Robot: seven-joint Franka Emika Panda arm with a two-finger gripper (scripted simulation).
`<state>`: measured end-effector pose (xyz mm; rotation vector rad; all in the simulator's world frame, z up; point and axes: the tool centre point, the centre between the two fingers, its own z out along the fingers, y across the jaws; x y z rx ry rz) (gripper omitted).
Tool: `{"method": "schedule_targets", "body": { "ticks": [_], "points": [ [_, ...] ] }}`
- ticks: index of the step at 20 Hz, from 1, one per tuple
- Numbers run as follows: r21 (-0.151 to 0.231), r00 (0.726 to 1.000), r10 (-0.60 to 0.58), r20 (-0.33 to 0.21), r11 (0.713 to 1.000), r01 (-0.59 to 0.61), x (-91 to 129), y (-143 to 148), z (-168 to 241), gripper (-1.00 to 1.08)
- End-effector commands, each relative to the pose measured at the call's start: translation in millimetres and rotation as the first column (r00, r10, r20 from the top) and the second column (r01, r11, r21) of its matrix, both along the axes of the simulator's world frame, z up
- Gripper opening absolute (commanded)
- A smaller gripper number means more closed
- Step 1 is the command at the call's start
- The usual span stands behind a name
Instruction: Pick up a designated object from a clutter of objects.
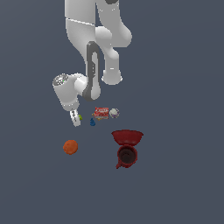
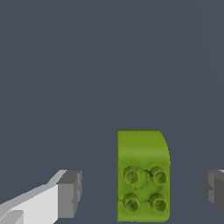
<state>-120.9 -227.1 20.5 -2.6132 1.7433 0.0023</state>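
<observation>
The gripper (image 2: 140, 192) is spread wide, its two fingers (image 2: 65, 194) flanking one lime-green studded brick (image 2: 142, 175) without touching it. The brick has four studs and one rounded corner. Nearby lie one blue drop-shaped piece (image 1: 92, 122), one red box (image 1: 101, 113) and one grey-white ball (image 1: 114, 113).

A flat, dark slate-blue surface (image 1: 183, 183) is filling the whole exterior view, running edge to edge with no seam, wall or horizon showing. Soft, even light is falling on it (brightest, faintly, toward the middle), leaving only weak, blurred shadows. The wrist view is showing the same plain blue-grey ground (image 2: 87, 65), smooth and untextured, spreading across the picture.
</observation>
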Motion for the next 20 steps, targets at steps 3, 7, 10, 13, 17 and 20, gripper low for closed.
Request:
{"method": "schedule_targets", "body": {
  "ticks": [3, 7, 10, 13, 17, 20],
  "points": [
    [0.000, 1.000, -0.001, 0.001, 1.000, 0.001, 0.4, -0.1, -8.8, 1.00],
    [-0.001, 1.000, -0.001, 0.001, 1.000, 0.001, 0.8, -0.7, -8.1, 1.00],
    [-0.001, 1.000, -0.001, 0.001, 1.000, 0.001, 0.8, -0.7, -8.1, -1.00],
    [-0.001, 1.000, -0.001, 0.001, 1.000, 0.001, 0.8, -0.7, -8.1, -1.00],
    [-0.001, 1.000, -0.001, 0.001, 1.000, 0.001, 0.8, -0.7, -8.1, -1.00],
    [-0.001, 1.000, -0.001, 0.001, 1.000, 0.001, 1.3, -0.6, -7.1, -1.00]
  ]
}}
